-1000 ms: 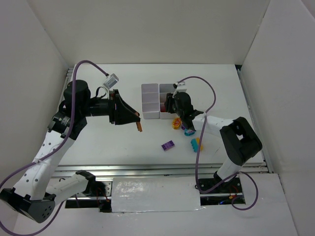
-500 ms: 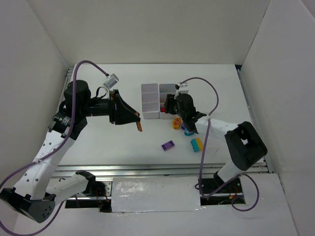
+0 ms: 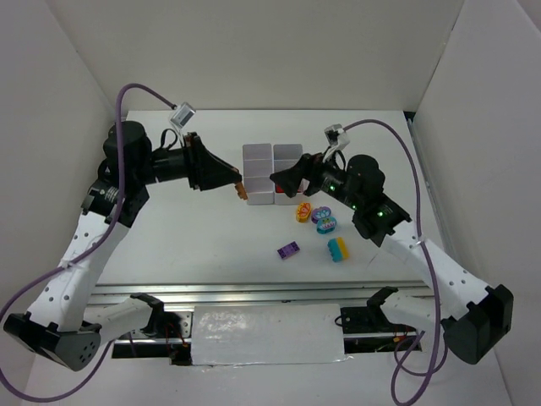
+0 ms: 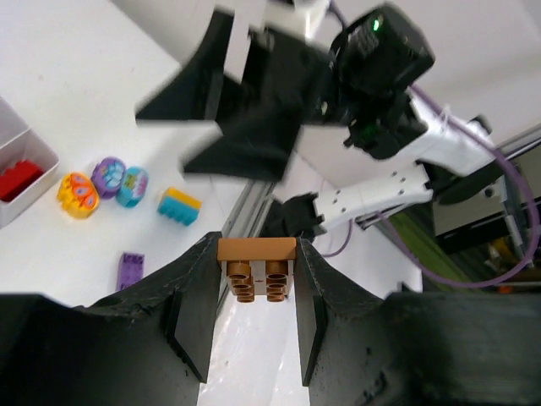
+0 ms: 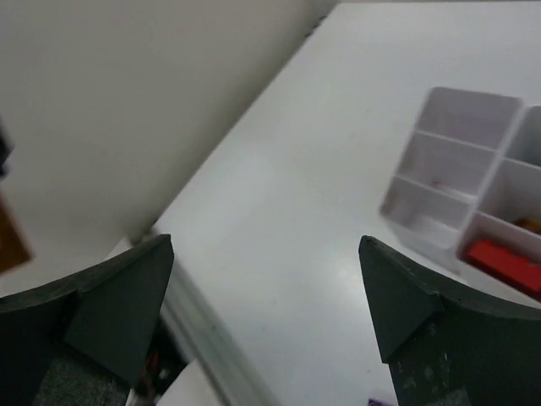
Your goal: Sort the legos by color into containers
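- Top external view: the left gripper (image 3: pixel 239 188) is clamped on a brown brick (image 3: pixel 243 192), held just beside the left wall of the containers (image 3: pixel 258 152), near their front left corner.
- Left wrist view: the brown brick (image 4: pixel 257 269) sits squarely between the two dark fingers (image 4: pixel 196 304), studs facing the camera, and is pressed on both sides.
- The right gripper (image 3: pixel 283 179) hangs over the near end of the right column of the containers. In its own wrist view the right gripper (image 5: pixel 264 245) has its jaws spread wide, with nothing between them.
- Right wrist view: the containers (image 5: pixel 473 110) lie to the right of the spread fingers, and a red brick (image 5: pixel 507 262) lies in the near compartment at the frame's edge.
- Four groups of loose legos lie on the table (image 3: pixel 186 245), just in front of the containers and below the right arm:
  - an orange brick (image 3: pixel 303 212)
  - a purple and teal rounded pair (image 3: pixel 324 220), just beside the orange brick
  - a teal-and-yellow brick (image 3: pixel 338 249), nearer the arm bases
  - a purple brick (image 3: pixel 288 249), nearer the arm bases
- All four are apart from both grippers.
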`<state>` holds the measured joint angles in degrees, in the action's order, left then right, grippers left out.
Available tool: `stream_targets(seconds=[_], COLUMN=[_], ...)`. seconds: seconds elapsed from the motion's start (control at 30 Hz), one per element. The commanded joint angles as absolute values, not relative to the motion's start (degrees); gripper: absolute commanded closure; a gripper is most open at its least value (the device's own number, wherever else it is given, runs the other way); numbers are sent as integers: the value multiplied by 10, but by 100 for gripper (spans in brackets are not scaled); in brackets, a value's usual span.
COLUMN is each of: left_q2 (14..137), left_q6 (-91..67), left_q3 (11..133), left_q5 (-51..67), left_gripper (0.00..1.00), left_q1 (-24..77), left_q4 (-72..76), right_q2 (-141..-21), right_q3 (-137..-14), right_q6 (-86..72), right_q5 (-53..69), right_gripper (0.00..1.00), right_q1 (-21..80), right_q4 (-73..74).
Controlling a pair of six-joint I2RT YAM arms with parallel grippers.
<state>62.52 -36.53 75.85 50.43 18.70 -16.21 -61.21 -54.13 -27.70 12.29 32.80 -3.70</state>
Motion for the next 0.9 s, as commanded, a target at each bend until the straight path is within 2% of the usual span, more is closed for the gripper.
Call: stream_targets(seconds=[0.0, 0.03, 0.1, 0.13, 0.2, 0.23, 0.3, 0.43, 0.57, 0.7, 0.87], left_q2=[643, 646, 654, 657, 664, 664, 663, 656, 650, 645, 642], left_q6=[-436, -472, -524, -591, -663, -720, -743, -636, -575, -563, -569], left_q3=[788, 785, 757, 744, 698, 686, 663, 678, 700, 698, 699], left_q5=[532, 560, 594, 627, 651, 658, 664, 656, 648, 641, 641], left_gripper=[100, 100, 100, 100, 100, 100, 100, 100, 100, 100, 100], left_q1=[185, 185, 185, 184, 185, 185, 185, 190, 195, 195, 196], left_q4=[-64, -37, 43, 141, 306, 349, 390, 270, 165, 150, 159], right_q2=[-578, -564, -569, -587, -608, -620, -626, -654, -687, -714, -730], right_q3=[-562, -559, -564, -571, -584, -584, -587, -649, -705, -712, -714], right_q6=[-282, -277, -296, -314, -417, -451, -483, -434, -427, -451, -443], right_q5=[328, 410, 493, 577, 619, 625, 599, 543, 526, 536, 546], right_gripper=[3, 3, 4, 3, 0, 0, 0, 1, 10, 21, 22], right_q1=[331, 330, 330, 330, 337, 340, 347, 363, 379, 395, 405], right_q4=[-4, -34, -61, -97, -167, -251, -268, -171, -127, -158, -142])
